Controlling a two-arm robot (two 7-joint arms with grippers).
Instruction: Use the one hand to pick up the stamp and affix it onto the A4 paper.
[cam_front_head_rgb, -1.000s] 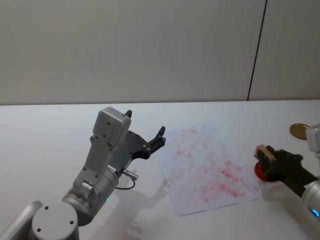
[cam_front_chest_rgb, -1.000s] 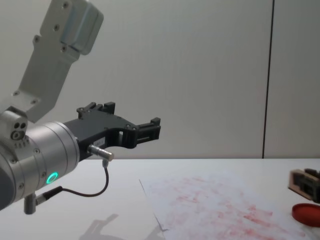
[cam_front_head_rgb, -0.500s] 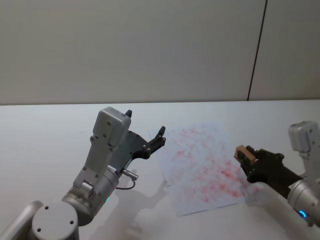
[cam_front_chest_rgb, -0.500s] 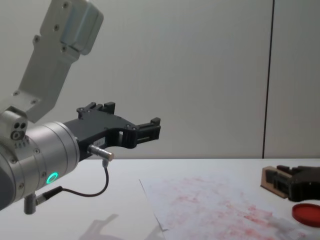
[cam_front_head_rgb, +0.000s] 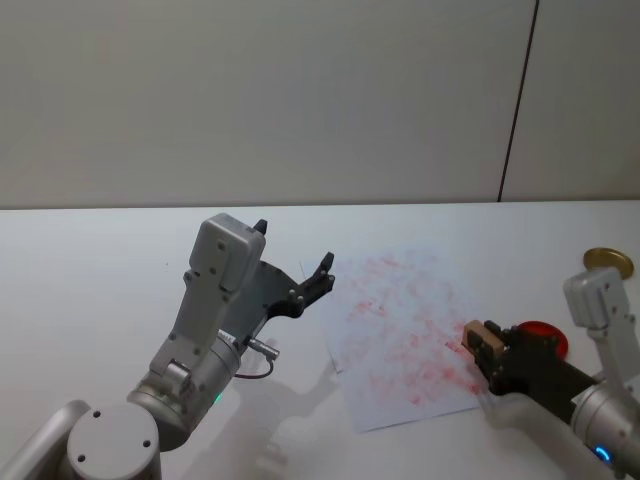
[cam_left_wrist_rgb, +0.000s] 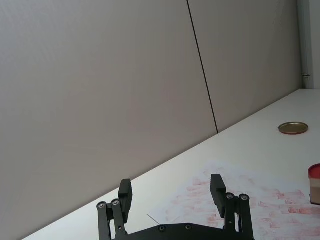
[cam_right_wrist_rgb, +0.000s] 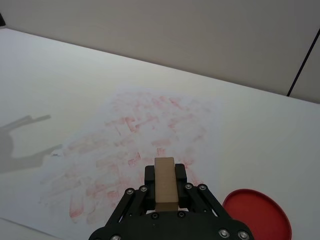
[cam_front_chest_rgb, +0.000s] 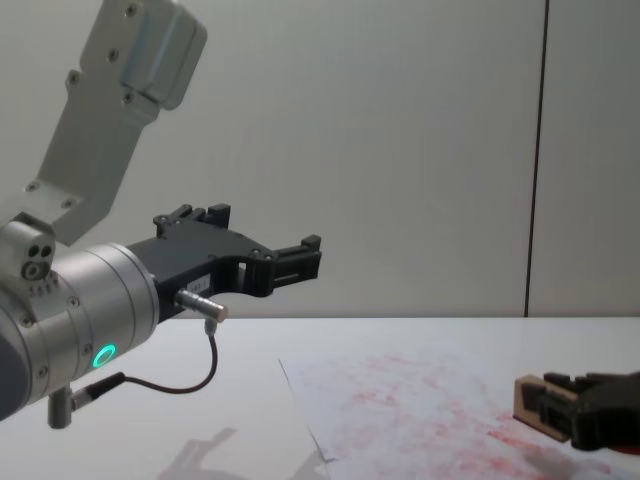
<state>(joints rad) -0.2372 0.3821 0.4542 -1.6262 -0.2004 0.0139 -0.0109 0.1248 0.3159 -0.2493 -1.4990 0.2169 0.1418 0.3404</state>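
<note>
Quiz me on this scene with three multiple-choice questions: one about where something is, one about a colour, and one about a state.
1. Where is the wooden stamp?
A. In the right pincer, at the paper's right side
B. In a drawer
C. On the floor

2. What colour is the round ink pad?
A. Blue
B. Red
C. Green

3. How is the left pincer?
A. Shut on a pen
B. Shut on a cloth
C. Open, holding nothing

Answers:
1 A: the right wrist view shows the stamp clamped between the black fingers, with the marked sheet beneath.
2 B: the disc beside the right pincer is red.
3 C: its fingers stand wide apart in the air.
</note>
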